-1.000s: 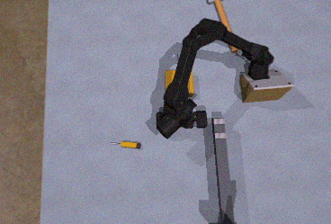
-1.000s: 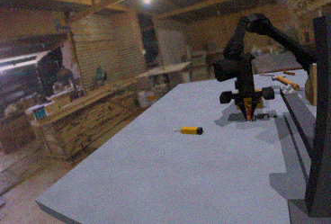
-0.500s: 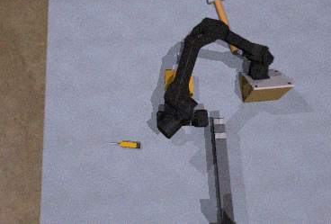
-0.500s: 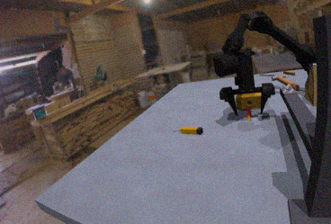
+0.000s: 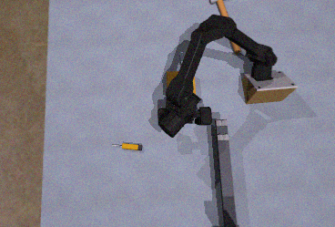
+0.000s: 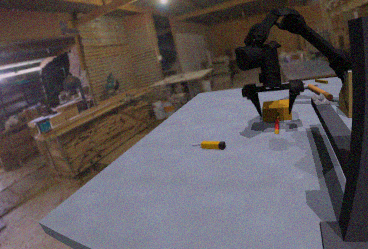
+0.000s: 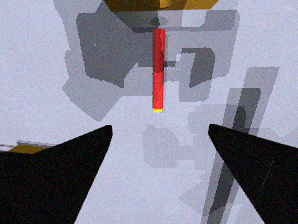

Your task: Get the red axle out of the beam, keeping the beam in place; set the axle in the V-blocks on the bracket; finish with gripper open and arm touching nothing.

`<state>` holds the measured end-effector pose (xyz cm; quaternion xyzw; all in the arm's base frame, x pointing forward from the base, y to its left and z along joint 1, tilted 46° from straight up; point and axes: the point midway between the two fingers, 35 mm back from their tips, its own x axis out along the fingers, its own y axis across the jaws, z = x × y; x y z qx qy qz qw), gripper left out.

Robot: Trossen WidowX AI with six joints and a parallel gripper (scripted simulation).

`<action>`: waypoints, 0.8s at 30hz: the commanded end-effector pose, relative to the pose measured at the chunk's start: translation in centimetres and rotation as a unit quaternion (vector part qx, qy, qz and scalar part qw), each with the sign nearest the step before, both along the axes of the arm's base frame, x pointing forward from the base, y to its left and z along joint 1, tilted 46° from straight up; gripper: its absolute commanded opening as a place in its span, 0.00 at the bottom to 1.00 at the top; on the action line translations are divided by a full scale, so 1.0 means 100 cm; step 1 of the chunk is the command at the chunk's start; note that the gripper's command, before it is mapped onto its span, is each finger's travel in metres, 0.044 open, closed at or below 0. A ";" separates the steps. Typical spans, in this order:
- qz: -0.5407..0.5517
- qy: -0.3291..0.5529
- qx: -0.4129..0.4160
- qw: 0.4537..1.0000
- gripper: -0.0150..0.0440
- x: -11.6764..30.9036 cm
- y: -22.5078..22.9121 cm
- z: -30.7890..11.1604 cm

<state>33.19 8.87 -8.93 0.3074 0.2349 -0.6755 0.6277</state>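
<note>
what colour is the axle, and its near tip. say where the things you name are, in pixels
The axle (image 6: 277,127) (image 7: 158,70) is red with a yellow near tip, clearest in the wrist view.

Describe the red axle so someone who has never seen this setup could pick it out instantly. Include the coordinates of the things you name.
On the pale blue-grey table (image 5: 91,190) (image 6: 175,188) (image 7: 130,200), find the chunky yellow block (image 5: 173,77) (image 6: 277,110) (image 7: 160,4). In the exterior view, the red axle (image 6: 277,126) (image 7: 158,75) shows just in front of it. It is a slim, straight red rod with a yellow end, unlike the yellow-handled screwdriver (image 5: 130,146) (image 6: 212,145) (image 7: 27,149).
</note>
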 end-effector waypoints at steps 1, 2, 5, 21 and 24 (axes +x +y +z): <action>-0.005 0.003 -0.001 1.000 1.00 -0.003 -0.016 0.019; -0.005 0.003 -0.001 1.000 1.00 -0.004 -0.021 0.025; -0.006 0.003 -0.002 1.000 1.00 -0.006 -0.029 0.035; -0.006 0.003 -0.002 1.000 1.00 -0.006 -0.043 0.020; -0.006 0.003 -0.002 1.000 1.00 -0.006 -0.047 0.016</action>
